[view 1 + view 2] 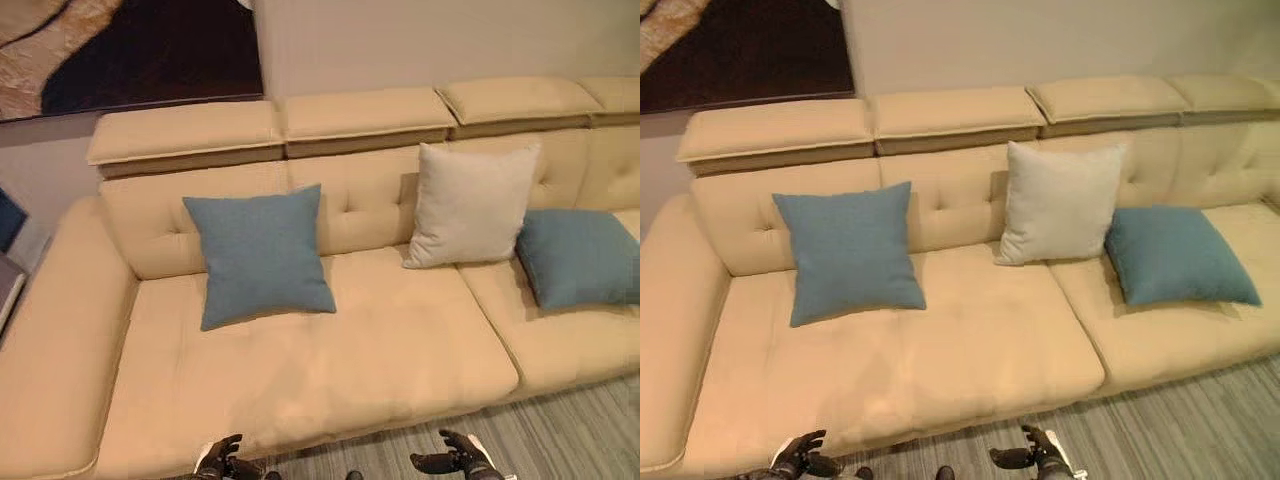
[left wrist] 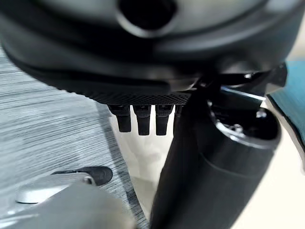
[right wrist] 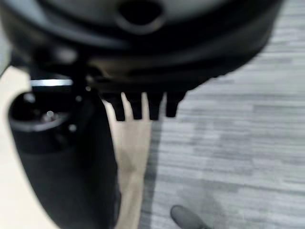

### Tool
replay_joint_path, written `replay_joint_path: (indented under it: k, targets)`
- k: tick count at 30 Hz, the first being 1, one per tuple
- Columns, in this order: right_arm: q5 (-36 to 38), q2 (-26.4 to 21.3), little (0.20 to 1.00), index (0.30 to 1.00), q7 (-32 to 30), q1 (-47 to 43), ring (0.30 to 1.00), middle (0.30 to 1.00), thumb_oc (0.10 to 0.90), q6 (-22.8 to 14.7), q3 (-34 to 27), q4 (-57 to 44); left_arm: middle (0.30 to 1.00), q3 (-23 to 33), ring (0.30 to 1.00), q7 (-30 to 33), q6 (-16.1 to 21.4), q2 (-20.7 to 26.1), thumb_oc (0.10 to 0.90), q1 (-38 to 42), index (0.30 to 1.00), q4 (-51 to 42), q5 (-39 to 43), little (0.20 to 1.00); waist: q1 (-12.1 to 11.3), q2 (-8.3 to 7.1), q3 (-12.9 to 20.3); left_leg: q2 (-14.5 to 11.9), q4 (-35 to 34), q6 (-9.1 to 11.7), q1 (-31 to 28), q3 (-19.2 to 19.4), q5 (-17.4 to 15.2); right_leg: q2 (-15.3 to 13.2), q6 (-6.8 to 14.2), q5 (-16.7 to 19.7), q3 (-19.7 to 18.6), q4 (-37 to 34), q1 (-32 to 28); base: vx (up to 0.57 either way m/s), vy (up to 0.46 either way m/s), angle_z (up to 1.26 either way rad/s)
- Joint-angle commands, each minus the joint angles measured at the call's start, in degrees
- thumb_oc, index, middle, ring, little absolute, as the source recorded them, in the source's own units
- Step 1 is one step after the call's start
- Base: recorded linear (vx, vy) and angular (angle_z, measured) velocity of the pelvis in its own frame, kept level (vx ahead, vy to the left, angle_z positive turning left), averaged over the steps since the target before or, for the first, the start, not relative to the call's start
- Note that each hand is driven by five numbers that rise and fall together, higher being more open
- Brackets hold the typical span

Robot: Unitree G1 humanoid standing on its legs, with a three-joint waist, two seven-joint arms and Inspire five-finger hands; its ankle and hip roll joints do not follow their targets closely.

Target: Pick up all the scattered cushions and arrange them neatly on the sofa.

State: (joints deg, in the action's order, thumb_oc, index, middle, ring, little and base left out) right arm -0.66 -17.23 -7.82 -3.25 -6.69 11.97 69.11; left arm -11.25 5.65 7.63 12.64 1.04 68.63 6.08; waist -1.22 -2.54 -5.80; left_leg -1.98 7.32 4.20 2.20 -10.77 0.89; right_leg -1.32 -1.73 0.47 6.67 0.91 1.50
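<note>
I see the tan sofa (image 1: 380, 350) spanning the head views, its back against a pale wall (image 1: 420, 40), with padded headrest blocks along the top. A grey striped floor (image 1: 560, 430) runs along its front edge. A dark framed picture (image 1: 130, 50) hangs on the wall above the sofa's left end.

Three cushions are on the seat. The left blue cushion (image 1: 262, 255) stands leaning against the backrest, tilted a little, on the left seat section. The cream cushion (image 1: 470, 203) stands upright against the backrest, near the seam between the two seat sections. The right blue cushion (image 1: 578, 257) lies more reclined on the right seat section, just beside the cream one; I cannot tell whether their edges touch.

Both hands hang low at the sofa's front edge, well apart from all three cushions. My left hand (image 1: 225, 459) shows fingers (image 2: 143, 119) straight and apart in its wrist view, holding nothing, with the sofa edge and floor past them. My right hand (image 1: 455, 459) reads the same: fingers (image 3: 136, 106) straight in a row, spread, empty, over the line where sofa meets floor.
</note>
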Motion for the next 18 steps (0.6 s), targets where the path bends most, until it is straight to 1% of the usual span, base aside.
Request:
replay_joint_path:
  k: [1, 2, 3, 4, 7, 8, 9, 10, 11, 12, 13, 14, 15, 16, 17, 18]
  targets:
    - [1.24, -1.65, 0.9, 0.9, -1.56, -1.0, 0.9, 0.9, 0.8, -0.81, 0.49, -0.94, 0.9, -0.22, 0.9, 0.65, 1.93, 0.02, 0.8, 2.62, 0.9, -1.28, 0.98, 0.9, -1.3, -1.12, -1.07, 5.82, 2.14, -2.03, 0.21, -2.6, -7.53, -2.26, 7.19, -1.06, -2.2, 0.45, 0.66, -0.16, 0.36, -1.07]
    - [1.49, -1.99, 0.9, 0.9, -1.82, -1.37, 0.9, 0.9, 0.8, -0.52, -0.19, -0.97, 0.9, -1.37, 0.9, 0.6, 1.77, 0.12, 0.8, 4.0, 0.9, -2.0, 0.02, 0.9, 0.05, -0.69, -1.19, 6.7, 0.39, -2.7, -0.12, -2.86, -7.7, -3.11, 8.31, 0.59, -4.18, 1.61, 3.65, -0.12, 0.291, -0.99]
    - [1.49, -1.99, 0.9, 0.9, -1.82, -1.37, 0.9, 0.9, 0.8, -0.51, -0.2, -0.98, 0.9, -1.37, 0.9, 0.6, 1.77, 0.12, 0.8, 4.01, 0.9, -1.99, 0.02, 0.9, -0.01, -0.7, -1.17, 6.7, 0.4, -2.71, -0.09, -2.81, -7.71, -3.1, 8.32, 0.59, -4.24, 1.64, 3.72, -0.15, 0.312, -0.88]
    - [1.56, -1.94, 0.9, 0.9, -1.87, -1.51, 0.9, 0.9, 0.8, -0.35, -0.43, -1.16, 0.9, -1.89, 0.9, 0.71, 1.87, 0.41, 0.8, 4.44, 0.9, -2.29, -0.33, 0.9, 0.42, -0.79, -1.47, 6.91, -0.44, -3.05, -0.14, -2.43, -7.49, -3.35, 8.88, 1.43, -5.04, 1.72, 4.61, -0.08, 0.122, -0.46]
    - [1.09, -1.51, 0.9, 0.9, -2.25, -2.03, 0.9, 0.9, 0.8, 0.19, -0.44, -0.91, 0.9, -2.19, 0.9, 0.97, 1.92, 1.0, 0.8, 5.48, 0.9, -2.41, -1.25, 0.9, 0.91, -0.88, -2.17, 6.8, -1.99, -3.96, 0.0, 0.38, -7.06, -4.23, 10.48, 3.48, -6.61, 1.28, 7.18, -0.17, 0.165, -0.82]
    - [1.15, -1.31, 0.9, 0.9, -2.4, -2.47, 0.9, 0.9, 0.8, 0.24, -0.43, -1.09, 0.9, -2.04, 0.9, 1.23, 1.93, 1.4, 0.8, 5.92, 0.9, -2.45, -1.11, 0.9, 1.04, -0.93, -2.8, 6.68, -1.95, -4.18, 0.39, 1.41, -6.82, -4.52, 10.91, 4.3, -6.39, 1.68, 8.43, -0.38, 0.181, -1.53]
    - [0.75, -0.83, 0.9, 0.9, -2.67, -2.81, 0.9, 0.9, 0.8, 0.22, -0.2, -1.39, 0.9, -1.99, 0.9, 1.23, 1.63, 2.69, 0.8, 6.63, 0.9, -1.64, -2.13, 0.9, -0.76, -0.58, -3.98, 5.24, -1.94, -4.48, 1.19, 7.13, -6.46, -6.6, 10.31, 2.67, 3.18, 3.95, 8.47, -0.32, 0.126, -1.42]
    - [0.75, -0.81, 0.9, 0.9, -2.67, -2.82, 0.9, 0.9, 0.8, 0.23, -0.21, -1.39, 0.9, -1.99, 0.9, 1.23, 1.64, 2.71, 0.8, 6.65, 0.9, -1.64, -2.13, 0.9, -0.69, -0.66, -3.89, 5.33, -2.0, -4.5, 1.34, 7.07, -6.3, -6.7, 10.34, 2.74, 3.22, 3.92, 8.6, -0.27, 0.135, -1.61]
    - [0.64, -0.79, 0.9, 0.9, -2.6, -2.53, 0.9, 0.9, 0.8, 0.08, -0.22, -1.34, 0.9, -1.61, 0.9, 0.89, 1.56, 2.75, 0.8, 6.42, 0.9, -1.45, -2.26, 0.9, -0.92, -0.47, -3.67, 5.05, -2.5, -4.63, 1.28, 8.1, -5.91, -7.36, 9.76, 1.65, 6.52, 5.11, 7.99, -0.13, 0.071, -1.59]
    - [0.34, -0.95, 0.9, 0.9, -2.53, -2.02, 0.9, 0.9, 0.8, 0.06, -0.38, -0.94, 0.9, -0.65, 0.9, 0.62, 1.47, 2.83, 0.8, 5.51, 0.9, -1.3, -2.19, 0.9, -1.7, -0.31, -3.28, 4.41, -2.71, -5.17, 0.94, 10.28, -5.53, -7.47, 8.93, -0.48, 9.81, 7.95, 6.17, -0.13, 0.071, -1.37]
    - [0.34, -0.93, 0.9, 0.9, -2.53, -2.03, 0.9, 0.9, 0.8, 0.06, -0.39, -0.94, 0.9, -0.65, 0.9, 0.62, 1.46, 2.85, 0.8, 5.52, 0.9, -1.3, -2.19, 0.9, -1.63, -0.37, -3.14, 4.48, -2.77, -5.19, 1.13, 10.24, -5.37, -7.54, 8.95, -0.37, 9.86, 7.88, 6.34, -0.17, 0.049, -1.4]
    - [0.23, -0.87, 0.9, 0.9, -2.4, -1.58, 0.9, 0.9, 0.8, 0.03, -0.49, -0.76, 0.9, 0.28, 0.9, 0.33, 1.3, 2.75, 0.8, 4.6, 0.9, -1.17, -1.77, 0.9, -2.71, -0.43, -2.54, 4.05, -3.01, -5.54, 1.16, 12.5, -4.91, -7.32, 8.55, -2.31, 11.97, 9.18, 4.03, -0.13, 0.007, -1.04]
    - [0.11, -0.84, 0.9, 0.9, -2.43, -1.51, 0.9, 0.9, 0.8, 0.01, -0.43, -0.75, 0.9, 0.63, 0.9, 0.2, 1.21, 2.61, 0.8, 4.02, 0.9, -1.05, -1.79, 0.9, -3.68, -0.46, -2.19, 3.63, -3.23, -5.67, 1.22, 14.3, -4.61, -7.42, 8.43, -3.18, 13.67, 10.02, 2.81, -0.23, -0.05, -1.38]
    - [-0.17, -0.83, 0.9, 0.9, -2.39, -1.64, 0.9, 0.9, 0.8, 0.03, -0.17, -0.45, 0.9, 0.97, 0.9, -0.1, 1.22, 2.39, 0.8, 3.37, 0.9, -0.53, -2.11, 0.9, -5.36, -0.61, -1.73, 2.85, -3.3, -5.49, 1.56, 17.55, -4.38, -7.87, 8.69, -4.06, 17.44, 9.08, 0.39, -0.18, -0.095, -1.25]
    - [-0.35, -0.88, 0.9, 0.9, -2.52, -1.94, 0.9, 0.9, 0.8, 0.07, 0.15, -0.55, 0.9, 1.07, 0.9, -0.12, 1.2, 2.18, 0.8, 2.98, 0.9, -0.46, -2.08, 0.9, -6.0, -0.81, -1.6, 2.62, -3.7, -5.3, 1.39, 18.99, -4.22, -7.89, 8.94, -3.88, 18.15, 7.53, -0.66, -0.13, -0.125, -1.34]
    - [-0.4, -0.97, 0.9, 0.9, -2.54, -2.23, 0.9, 0.9, 0.8, 0.14, 0.47, -0.46, 0.9, 1.17, 0.9, -0.34, 1.04, 1.99, 0.8, 2.85, 0.9, -0.38, -2.3, 0.9, -6.22, -0.85, -1.2, 2.51, -4.27, -5.2, 1.11, 19.64, -4.01, -7.53, 8.95, -4.04, 17.73, 6.4, -1.03, 0.0, -0.178, -1.27]
